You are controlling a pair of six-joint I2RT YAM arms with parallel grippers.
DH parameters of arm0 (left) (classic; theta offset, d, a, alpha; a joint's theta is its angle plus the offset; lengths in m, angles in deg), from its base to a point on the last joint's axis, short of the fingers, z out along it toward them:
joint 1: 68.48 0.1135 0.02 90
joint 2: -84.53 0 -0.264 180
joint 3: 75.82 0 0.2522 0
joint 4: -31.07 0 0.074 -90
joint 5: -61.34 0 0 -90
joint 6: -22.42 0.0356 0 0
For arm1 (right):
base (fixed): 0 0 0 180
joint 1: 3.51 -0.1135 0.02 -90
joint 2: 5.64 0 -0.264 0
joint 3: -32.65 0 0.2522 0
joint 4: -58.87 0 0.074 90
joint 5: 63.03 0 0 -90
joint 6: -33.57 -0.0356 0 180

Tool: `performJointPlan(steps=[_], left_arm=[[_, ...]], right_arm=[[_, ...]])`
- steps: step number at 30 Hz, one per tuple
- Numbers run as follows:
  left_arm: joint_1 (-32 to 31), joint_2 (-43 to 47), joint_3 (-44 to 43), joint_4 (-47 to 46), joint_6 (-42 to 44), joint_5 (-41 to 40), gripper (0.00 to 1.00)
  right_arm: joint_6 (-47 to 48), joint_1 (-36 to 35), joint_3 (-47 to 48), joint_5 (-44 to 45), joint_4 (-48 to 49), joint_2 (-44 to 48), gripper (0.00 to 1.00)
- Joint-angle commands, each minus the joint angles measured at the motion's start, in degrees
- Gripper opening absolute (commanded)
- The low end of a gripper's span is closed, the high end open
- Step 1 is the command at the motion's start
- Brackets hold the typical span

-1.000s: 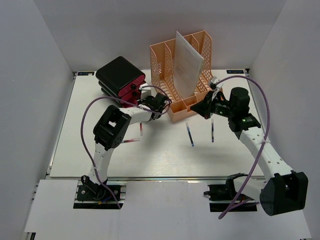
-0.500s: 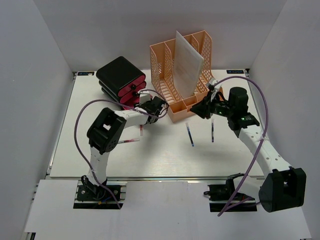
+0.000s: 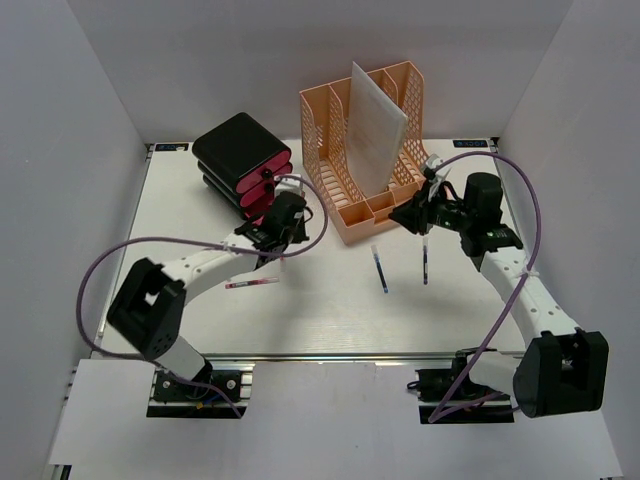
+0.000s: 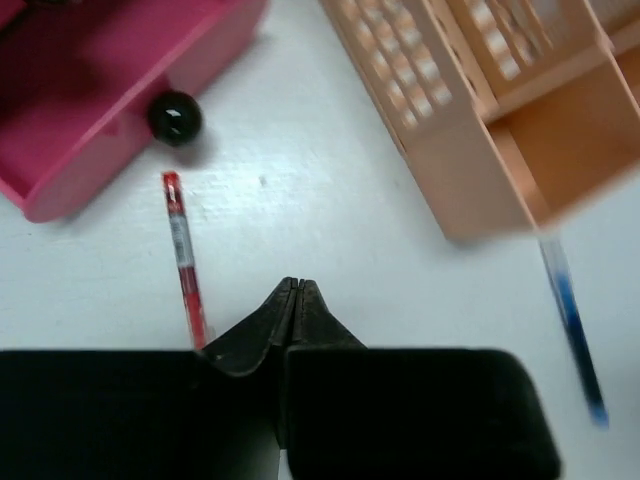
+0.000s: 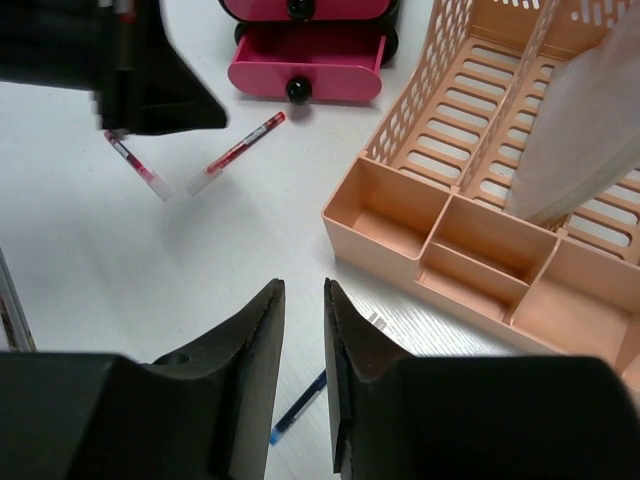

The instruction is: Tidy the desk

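Note:
The white desk (image 3: 200, 320) carries loose pens. My left gripper (image 3: 285, 222) (image 4: 297, 284) is shut with nothing in it, hovering in front of the open pink drawer (image 4: 90, 110) with its black knob (image 4: 175, 117). A red pen (image 4: 185, 260) lies just left of its fingers, not gripped. My right gripper (image 3: 413, 216) (image 5: 302, 288) hangs a little open and empty by the orange organizer (image 3: 360, 150) (image 5: 470, 230). A blue pen (image 3: 380, 270) (image 5: 298, 406) lies below it. Two red pens (image 5: 235, 152) (image 5: 138, 167) lie near the drawer.
A black and pink drawer box (image 3: 240, 160) stands at the back left. A white sheet (image 3: 375, 125) leans in the organizer. A dark pen (image 3: 425, 263) lies on the desk. Grey walls close in on three sides.
My left arm swung its elbow out to the left and drew the gripper back from the organizer; its jaws shut. My right gripper opened a little.

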Motion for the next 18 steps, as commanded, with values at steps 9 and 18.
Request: performJointPlan(steps=[9,18], left_arm=[[2.5,4.9,3.1,9.1,19.9,13.1,0.26],[3.1,-4.1,-1.0,8.3,9.7,5.2,0.42]], right_arm=[[0.5,2.6,-0.3,-1.7,0.6,-1.4,0.27],[0.5,3.6,-0.3,-2.5,0.6,-1.1,0.27]])
